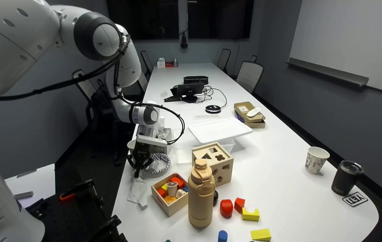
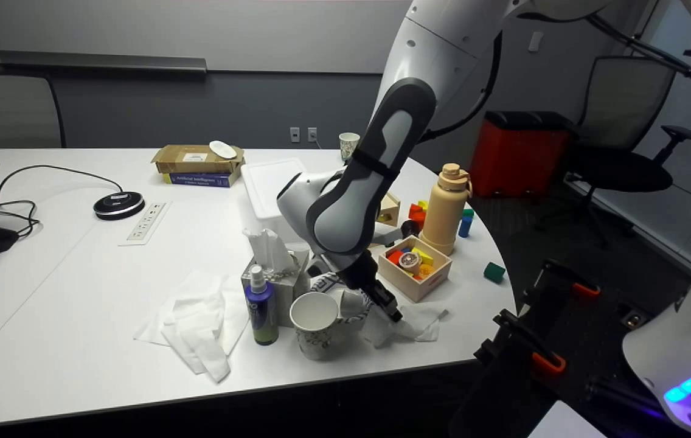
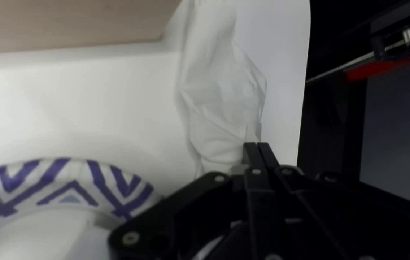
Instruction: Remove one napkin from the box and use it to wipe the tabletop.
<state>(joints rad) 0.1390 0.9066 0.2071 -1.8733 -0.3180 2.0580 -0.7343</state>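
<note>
A white napkin (image 3: 223, 101) lies crumpled on the white tabletop (image 1: 278, 201) near the table edge. It also shows in both exterior views (image 1: 138, 193) (image 2: 418, 322). My gripper (image 3: 257, 146) points down, with its fingers shut on the near end of the napkin, low over the table; it also shows in both exterior views (image 1: 137, 173) (image 2: 394, 313). The napkin's folds gather at the fingertips; the pinched part is hidden. The tissue box (image 2: 288, 295) stands behind the gripper with a tissue (image 2: 269, 249) sticking up from its top.
A patterned plate (image 3: 64, 187) with a cup on it is beside the gripper. A wooden tray of blocks (image 1: 169, 206) borders the napkin. A paper cup (image 2: 314, 325), a spray bottle (image 2: 262, 310), a tan bottle (image 1: 201, 198) and a wooden shape box (image 1: 223, 171) stand nearby. Loose tissues (image 2: 199, 322) lie farther along.
</note>
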